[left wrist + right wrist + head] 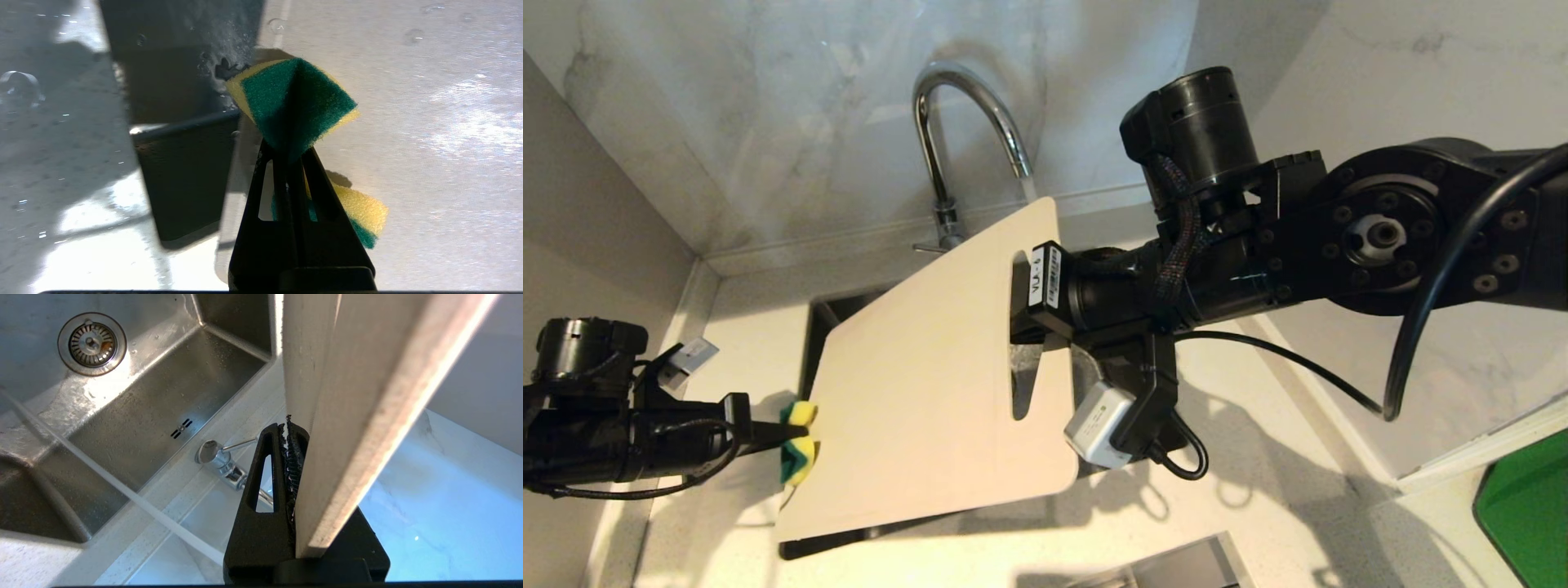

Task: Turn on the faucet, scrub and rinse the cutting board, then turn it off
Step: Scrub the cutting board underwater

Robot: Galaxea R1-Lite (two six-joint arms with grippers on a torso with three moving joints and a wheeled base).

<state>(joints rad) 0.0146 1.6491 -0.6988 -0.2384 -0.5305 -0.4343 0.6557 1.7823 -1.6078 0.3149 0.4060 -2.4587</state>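
Observation:
The beige-white cutting board (931, 359) hangs tilted over the sink (821, 314). My right gripper (1023, 322) is shut on the board beside its handle slot; in the right wrist view the board's edge (359, 396) sits clamped in that gripper (292, 428). My left gripper (784, 429) is shut on a yellow-and-green sponge (799, 449) that touches the board's left edge. The left wrist view shows the sponge (294, 102) pinched in the gripper (288, 151) against the wet board (429, 122). The chrome faucet (956, 106) arches behind the board, with its thin lever (241, 444) at its base. A water stream (122, 486) is running.
The steel sink (163, 396) has a drain strainer (92, 343). Marble walls close in at the back and on both sides. A green object (1527, 506) lies at the far right on the counter. A metal edge (1176, 563) shows at the front.

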